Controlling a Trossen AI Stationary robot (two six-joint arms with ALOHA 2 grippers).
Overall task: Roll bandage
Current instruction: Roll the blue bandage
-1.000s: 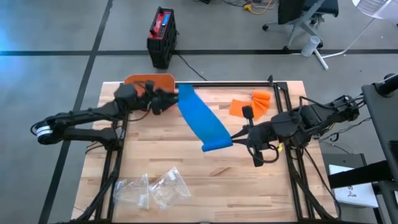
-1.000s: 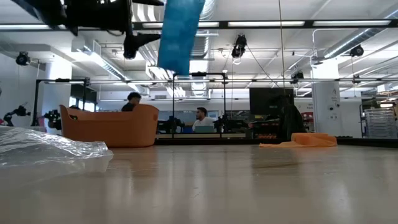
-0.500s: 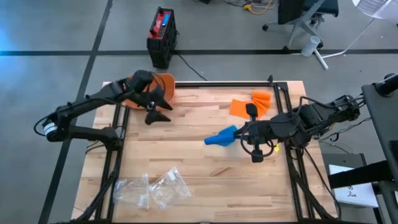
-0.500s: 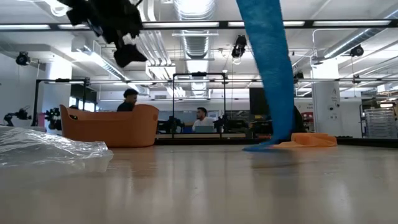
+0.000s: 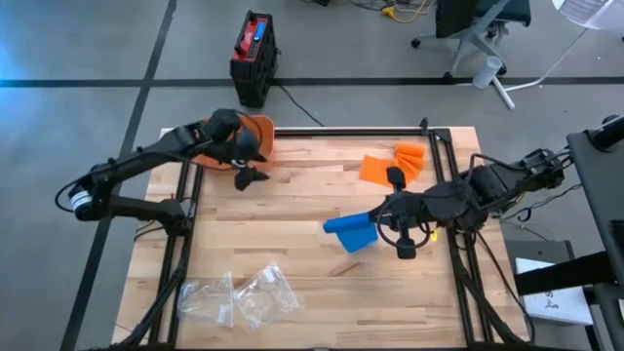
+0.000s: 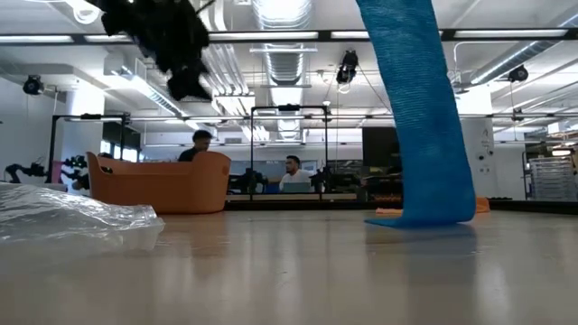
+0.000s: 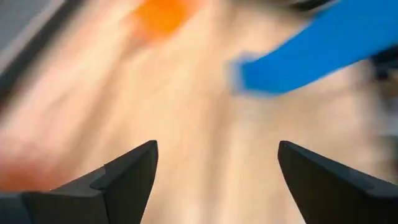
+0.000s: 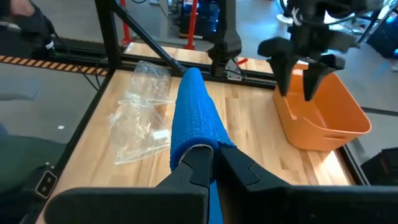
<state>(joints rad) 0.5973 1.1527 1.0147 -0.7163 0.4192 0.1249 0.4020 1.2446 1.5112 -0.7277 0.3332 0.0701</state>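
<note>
The blue bandage hangs as a long strip from my right gripper, which is shut on it above the table's middle right. The strip's lower end rests on the wood. My left gripper stands open and holds nothing. It hovers at the far left, beside the orange basket, and in the left wrist view its fingers stand wide apart. The right wrist view shows it above the basket. My right gripper pinches one end of the bandage between its two shut fingers. It comes from the table's right side, slanting down. One layer or several, I cannot tell. The strip hangs slack below the fingers, its free end lying on the table.
Orange cloths lie at the far right of the table. Clear plastic bags lie at the near left. A black metal frame rims the table. Bare wood shows in the middle.
The bandage stretched up across the table toward my left gripper a second ago. Its far end has dropped, and it now hangs from my right gripper alone with its end on the wood. My left gripper has drawn back toward the basket and turned downward.
</note>
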